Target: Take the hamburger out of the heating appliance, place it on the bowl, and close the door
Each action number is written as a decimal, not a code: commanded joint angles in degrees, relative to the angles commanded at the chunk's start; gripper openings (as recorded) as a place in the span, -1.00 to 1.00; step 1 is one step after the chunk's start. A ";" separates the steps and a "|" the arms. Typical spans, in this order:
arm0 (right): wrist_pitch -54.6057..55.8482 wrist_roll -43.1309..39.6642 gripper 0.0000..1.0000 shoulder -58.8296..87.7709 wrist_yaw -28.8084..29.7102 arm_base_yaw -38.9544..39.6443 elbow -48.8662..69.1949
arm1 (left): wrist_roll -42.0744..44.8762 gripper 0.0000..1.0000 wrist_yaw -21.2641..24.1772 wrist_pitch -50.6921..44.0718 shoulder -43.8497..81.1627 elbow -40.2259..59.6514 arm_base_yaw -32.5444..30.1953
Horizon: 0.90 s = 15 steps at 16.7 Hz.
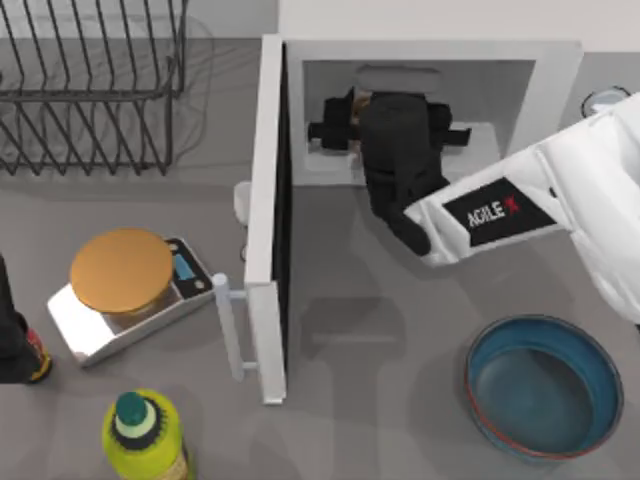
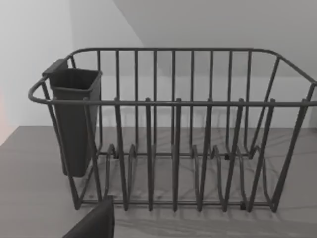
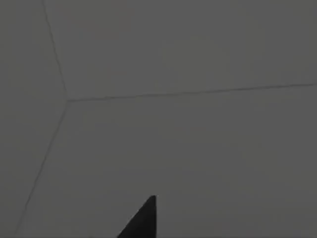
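Top view: right gripper (image 1: 335,130) deep inside large white boxy microwave (image 1: 545,75), jaw state impossible to tell, wrapped hamburger hidden; tall white door (image 1: 265,220) swung open; dark blue-teal bowl (image 1: 490,360) lower right. Left wrist view: grey wire dish rack (image 2: 173,104). Right wrist view: grey cavity walls.

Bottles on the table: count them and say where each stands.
1 that is clear: a yellow-green bottle with a green cap at the top view's lower left, in front of the scale. The dark object at the left edge may be another.
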 joint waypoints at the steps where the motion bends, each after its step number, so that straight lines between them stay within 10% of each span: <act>1: 2.25 0.33 -1.00 -1.95 0.98 1.04 -4.93 | 0.00 1.00 0.00 0.00 0.00 0.00 0.00; 15: 16.13 2.51 -1.00 -14.14 7.04 7.25 -31.01 | 0.00 1.00 0.00 0.00 0.00 0.00 0.00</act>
